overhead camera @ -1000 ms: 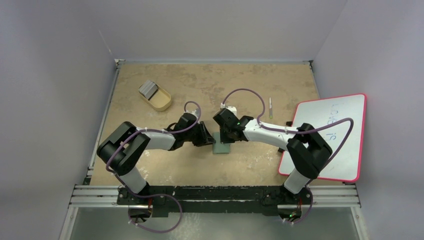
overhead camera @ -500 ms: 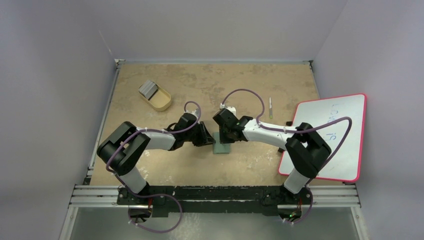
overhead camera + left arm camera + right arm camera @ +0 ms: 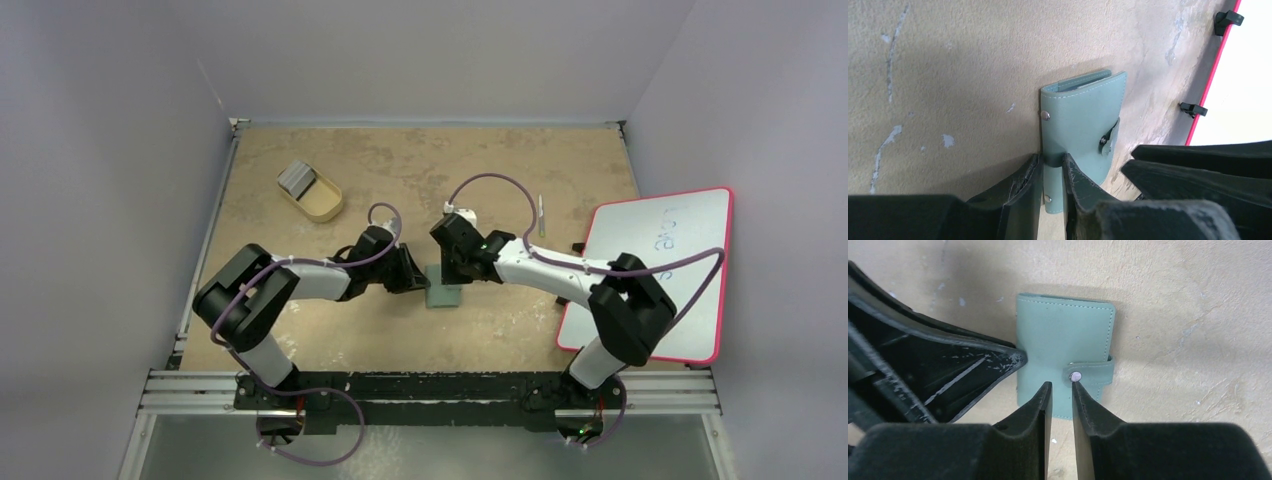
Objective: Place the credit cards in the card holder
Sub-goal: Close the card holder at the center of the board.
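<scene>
The card holder is a grey-green wallet lying closed on the table, its strap snapped shut; it also shows in the left wrist view and the right wrist view. My left gripper is shut on the card holder's near edge strip. My right gripper hovers over the holder beside the snap button, jaws a narrow gap apart with nothing between them. A grey stack that looks like the credit cards rests at the far end of a tan tray.
The tan oval tray stands at the back left. A pink-edged whiteboard lies at the right, also seen in the left wrist view. A thin pen lies behind the right arm.
The right arm's elbow has swung to the right and its gripper shifted slightly over the card holder. The left gripper and the holder have not moved.
</scene>
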Controlling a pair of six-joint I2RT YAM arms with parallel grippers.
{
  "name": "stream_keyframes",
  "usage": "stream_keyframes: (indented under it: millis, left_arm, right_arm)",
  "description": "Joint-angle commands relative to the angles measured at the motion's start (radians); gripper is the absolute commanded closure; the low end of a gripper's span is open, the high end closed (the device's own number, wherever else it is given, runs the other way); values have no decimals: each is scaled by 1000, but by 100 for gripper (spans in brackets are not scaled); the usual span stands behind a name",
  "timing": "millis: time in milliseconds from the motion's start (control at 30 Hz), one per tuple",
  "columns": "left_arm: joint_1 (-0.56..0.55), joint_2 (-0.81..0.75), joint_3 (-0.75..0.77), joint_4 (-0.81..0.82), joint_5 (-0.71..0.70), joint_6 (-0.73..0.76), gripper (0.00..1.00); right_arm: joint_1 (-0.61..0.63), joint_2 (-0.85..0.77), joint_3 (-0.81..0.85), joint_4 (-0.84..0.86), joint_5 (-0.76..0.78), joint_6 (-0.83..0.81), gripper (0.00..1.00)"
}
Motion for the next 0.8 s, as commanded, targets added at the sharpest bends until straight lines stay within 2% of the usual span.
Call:
stream_keyframes:
  millis: [0,267,767]
  left_arm:
    - [-2,-66,31,-65,-29,8,81]
    - [-3,-86,110,-163,-70,53,82]
    - [-3,16,161,-127,-38,63,82]
  right_arm:
    - [-3,-66,-6,-17,2,25,78]
    - [-3,-91,-89,31,-27,47,80]
    - [-18,-98,-124,97,-27,45,84]
